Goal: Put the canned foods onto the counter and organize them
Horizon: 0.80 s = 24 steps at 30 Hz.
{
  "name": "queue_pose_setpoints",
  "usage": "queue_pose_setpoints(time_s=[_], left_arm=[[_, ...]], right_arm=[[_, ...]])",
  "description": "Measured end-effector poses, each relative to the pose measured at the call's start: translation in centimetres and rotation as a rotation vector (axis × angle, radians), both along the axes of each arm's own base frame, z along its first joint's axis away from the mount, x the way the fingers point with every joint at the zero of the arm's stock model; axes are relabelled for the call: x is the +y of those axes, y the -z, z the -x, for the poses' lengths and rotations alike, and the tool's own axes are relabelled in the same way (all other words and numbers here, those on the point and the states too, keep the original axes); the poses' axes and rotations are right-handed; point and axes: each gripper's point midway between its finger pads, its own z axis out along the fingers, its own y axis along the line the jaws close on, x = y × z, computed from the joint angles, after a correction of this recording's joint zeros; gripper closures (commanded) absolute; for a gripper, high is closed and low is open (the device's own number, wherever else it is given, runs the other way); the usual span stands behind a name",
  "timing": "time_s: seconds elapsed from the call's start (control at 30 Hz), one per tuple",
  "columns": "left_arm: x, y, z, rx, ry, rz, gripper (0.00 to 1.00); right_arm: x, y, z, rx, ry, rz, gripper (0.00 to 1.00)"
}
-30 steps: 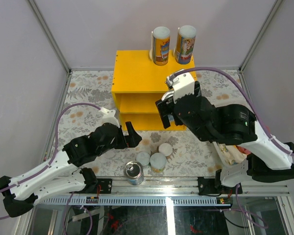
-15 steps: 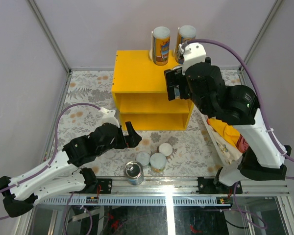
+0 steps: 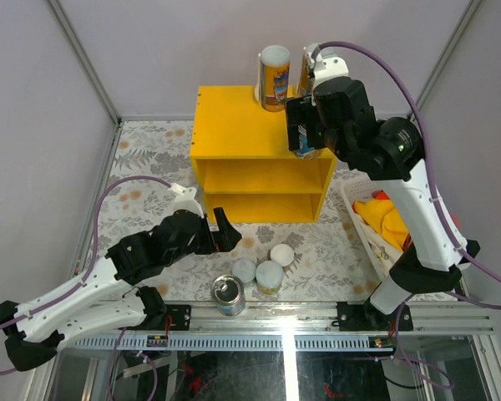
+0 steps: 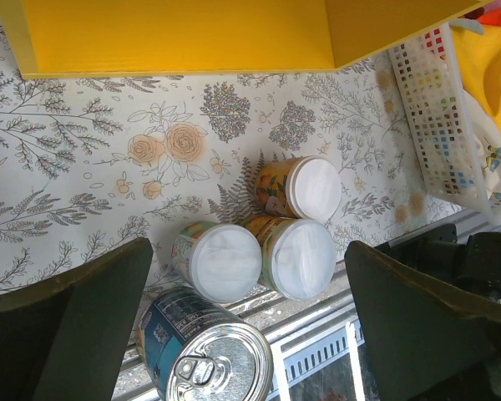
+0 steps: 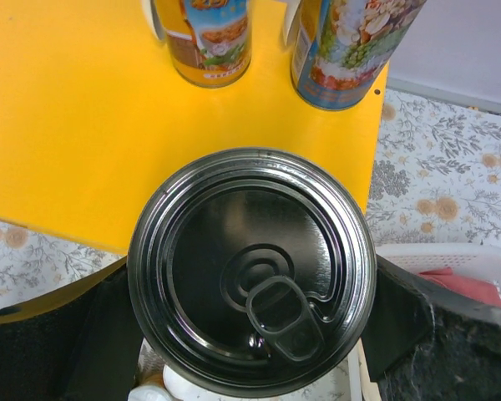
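Yellow counter (image 3: 234,125) beneath, two tall cans (image 5: 217,38) upright at its far edge, white basket (image 4: 438,125) alongside. Wide tin (image 5: 250,267) clamped in right gripper (image 3: 305,138) over counter's right front corner. Left gripper (image 4: 249,251) spread wide above small cans (image 4: 316,188).

The left arm (image 3: 75,302) and right arm (image 3: 432,224) had white link shells and black joint housings; a purple cable (image 3: 390,68) ran along each; the left gripper (image 3: 225,230) had broad matte-black fingers (image 4: 67,326).
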Motion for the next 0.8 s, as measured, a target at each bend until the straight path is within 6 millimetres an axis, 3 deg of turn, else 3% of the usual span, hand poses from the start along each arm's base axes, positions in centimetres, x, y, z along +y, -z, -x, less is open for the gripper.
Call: queue_pose_setpoints(time_s=[0.2, 0.53, 0.8], left_arm=[[-0.1, 0.2, 0.0, 0.006, 0.007, -0.007, 0.00], [-0.6, 0.8, -0.2, 0.020, 0.019, -0.020, 0.00], [-0.6, 1.0, -0.6, 0.025, 0.019, -0.030, 0.00]], right_arm=[[-0.4, 0.2, -1.6, 0.029, 0.012, -0.045, 0.78], [-1.9, 0.3, -3.3, 0.048, 0.049, -0.092, 0.62], [-1.8, 0.6, -5.1, 0.026, 0.046, -0.097, 0.56]])
